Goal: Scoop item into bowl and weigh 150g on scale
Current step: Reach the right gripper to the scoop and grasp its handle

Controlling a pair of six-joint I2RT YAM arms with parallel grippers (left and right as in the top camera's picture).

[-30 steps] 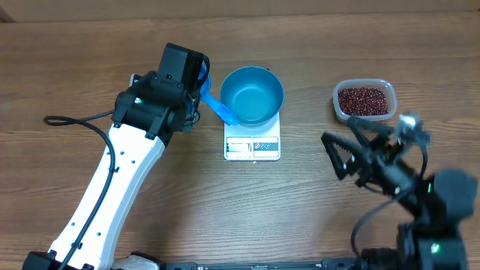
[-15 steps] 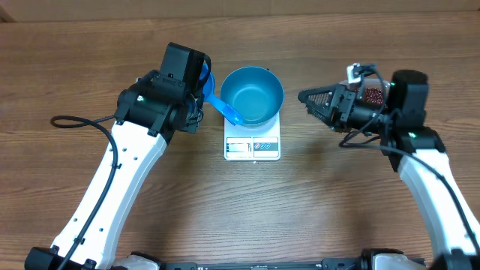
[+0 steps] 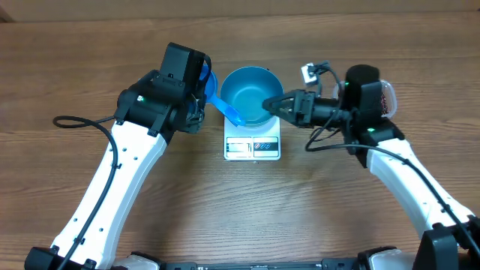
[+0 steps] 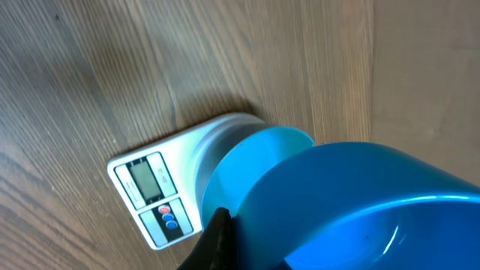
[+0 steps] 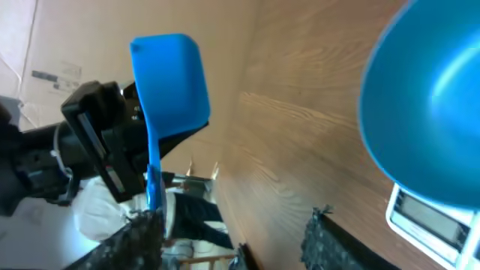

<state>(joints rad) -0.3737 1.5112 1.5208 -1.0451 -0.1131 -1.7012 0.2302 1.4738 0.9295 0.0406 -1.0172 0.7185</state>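
On your bench (image 3: 67,45) the bowl (image 3: 244,90) sits on the scale (image 3: 240,148) for weighing, left jaws clamp the scoop (image 3: 225,111), right jaws apart at its three o'clock.

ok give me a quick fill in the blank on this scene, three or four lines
The bowl stands on the white ____.
The inside of the bowl is ____.
The left gripper is shut on the blue ____.
The right gripper, by the bowl's rim, has its jaws ____.
Missing words: scale; empty; scoop; open.
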